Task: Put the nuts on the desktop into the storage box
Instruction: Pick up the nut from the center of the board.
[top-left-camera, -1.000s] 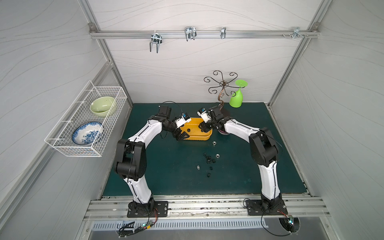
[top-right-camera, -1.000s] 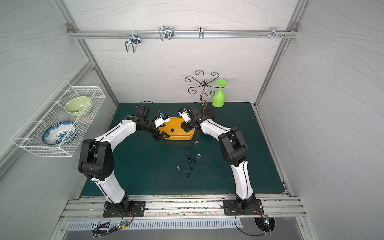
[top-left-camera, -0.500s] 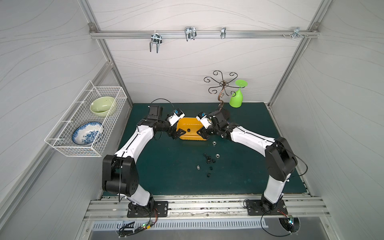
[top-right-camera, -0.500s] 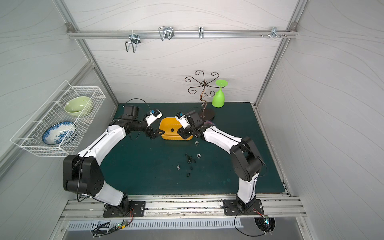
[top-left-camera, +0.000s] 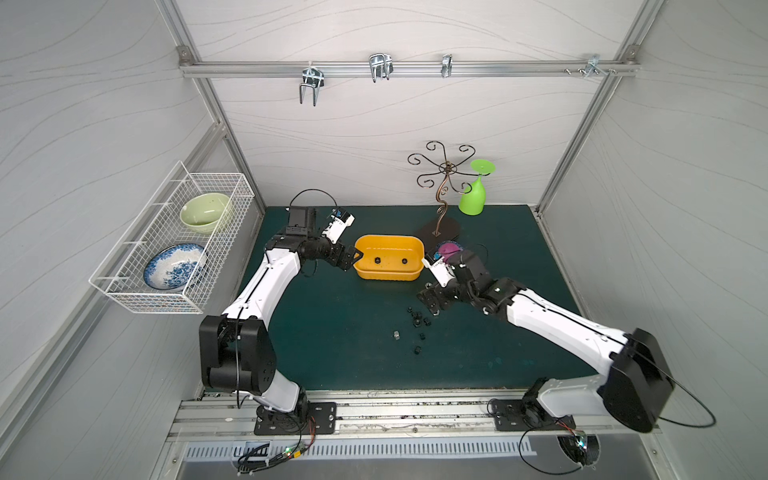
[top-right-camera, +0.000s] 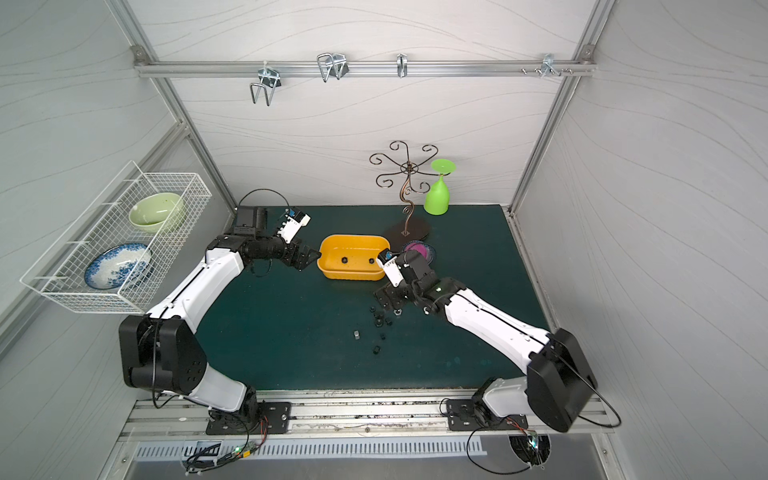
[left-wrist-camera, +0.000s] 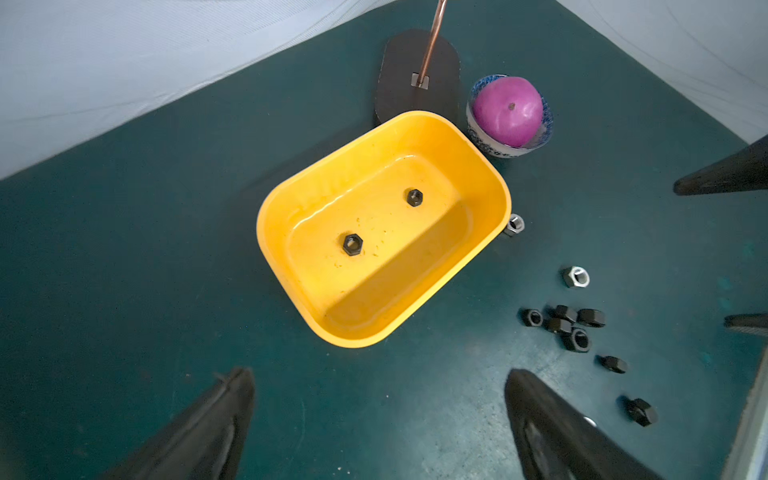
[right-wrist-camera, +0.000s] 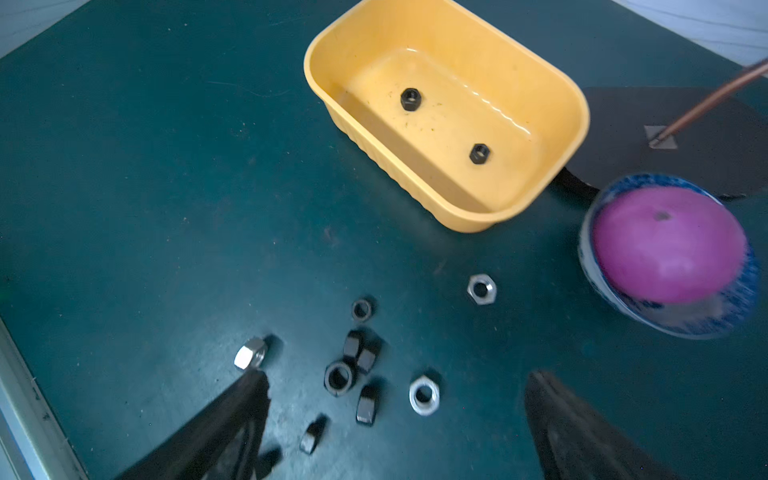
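Right hand (top-left-camera: 428, 302): hanging low over the desk (top-left-camera: 324, 332) just beside the loose nuts (top-left-camera: 417, 323), fingers (right-wrist-camera: 232, 419) standing wide apart, gripping nothing; forearm stretching forward and inward, wrist pitching down. Left hand (top-left-camera: 353, 261): aiming at the left end of the storage box (top-left-camera: 388, 275), just beside its rim, gaping equally wide, carrying nothing; forearm slanting forward from a bent elbow. Resting inside the box: two black nuts (left-wrist-camera: 353, 244). Lying on the desk near the box's front wall: cluster of loose nuts, mostly black, few silver.
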